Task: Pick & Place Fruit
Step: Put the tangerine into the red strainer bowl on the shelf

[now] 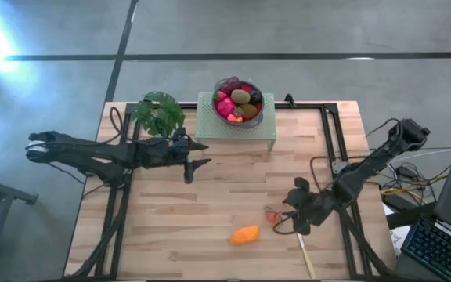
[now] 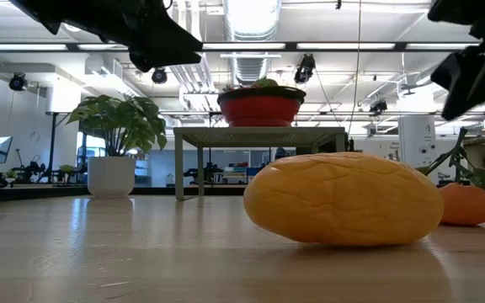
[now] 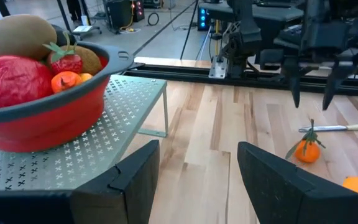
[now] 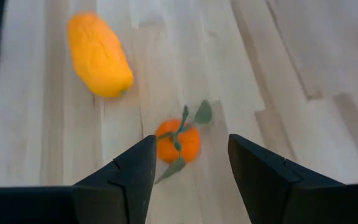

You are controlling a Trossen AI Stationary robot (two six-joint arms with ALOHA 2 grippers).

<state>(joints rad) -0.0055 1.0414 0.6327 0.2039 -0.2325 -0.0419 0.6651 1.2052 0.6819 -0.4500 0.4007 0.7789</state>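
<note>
A small orange fruit with green leaves point(image 4: 178, 142) lies on the wooden table, and my right gripper point(image 4: 191, 142) hovers open just above it, fingers slanting down, touching nothing. An orange oval fruit point(image 1: 245, 235) lies on its side nearer the table's front edge. A red bowl point(image 3: 42, 121) heaped with mixed fruit stands on a pale green perforated stand point(image 1: 210, 125) at the far middle. My left gripper point(image 1: 207, 154) hangs open and level in the air, in front of the stand on its left side, with nothing between its fingers.
A leafy potted plant point(image 1: 159, 113) stands left of the stand at the table's far edge. A slim pale utensil point(image 1: 306, 254) lies by the front edge, right of the orange oval. Black frame rails point(image 1: 331, 133) run along the table's sides. Bare wood lies between the two grippers.
</note>
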